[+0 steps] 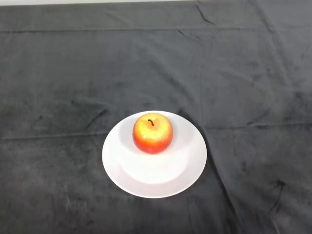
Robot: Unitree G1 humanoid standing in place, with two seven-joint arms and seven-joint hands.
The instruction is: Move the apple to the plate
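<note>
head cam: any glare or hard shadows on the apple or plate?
Head view: soft, even light from above. The apple shows only a mild pale sheen on its upper left, no blown-out spot. It casts a faint shadow on the white plate just around its base. The plate is bright but its rim stays readable. The dark cloth shows creases, no glare.

Apple [152, 133]: red with yellow-orange top, dark brown stem. Plate [146, 181]: plain white, no pattern. Cloth [58, 87]: dark grey, unpatterned, creases show darker.
</note>
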